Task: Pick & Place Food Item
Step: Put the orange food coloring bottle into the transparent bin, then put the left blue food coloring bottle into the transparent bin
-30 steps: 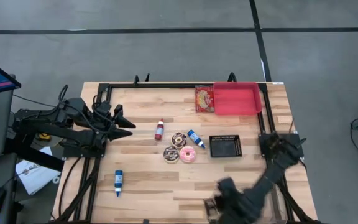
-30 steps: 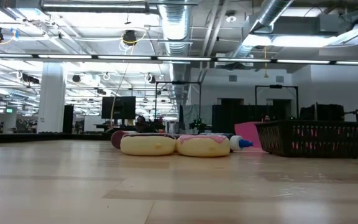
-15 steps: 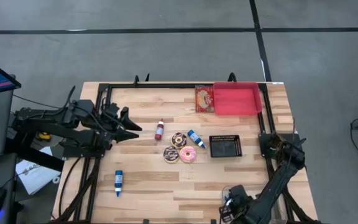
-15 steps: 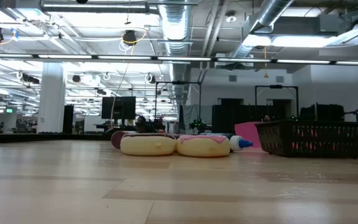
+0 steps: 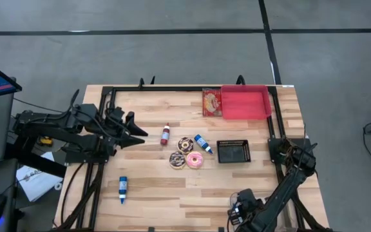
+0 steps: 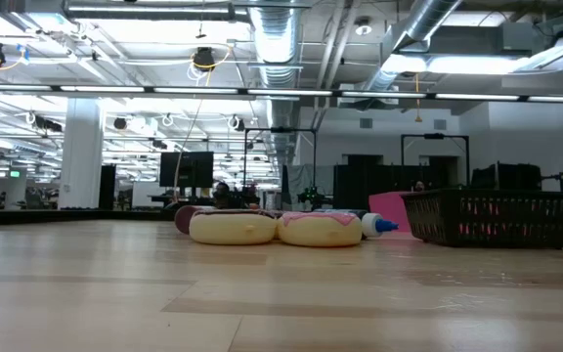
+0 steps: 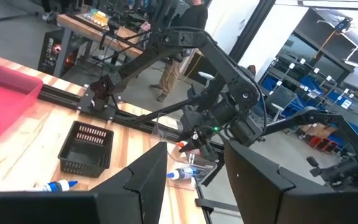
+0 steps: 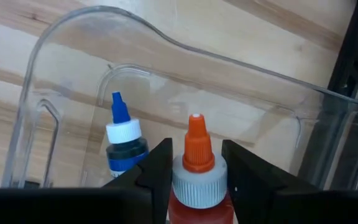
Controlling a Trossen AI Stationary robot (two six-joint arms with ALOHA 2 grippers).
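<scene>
Now the right gripper (image 8: 194, 171) is putting the red bottle (image 8: 196, 180) in the clear bin (image 8: 185, 68), fingers hugging it; next, let go.

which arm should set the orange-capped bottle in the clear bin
Right. Its tool already has the orange-capped bottle between its fingers, above the clear bin beside a blue-capped bottle. The left tool waits across the table.

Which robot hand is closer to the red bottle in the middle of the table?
The left. The left gripper is held high above the table, on the table's left side. The right gripper is down at the table's near right corner, holding a different, orange-capped bottle over a clear bin.
</scene>
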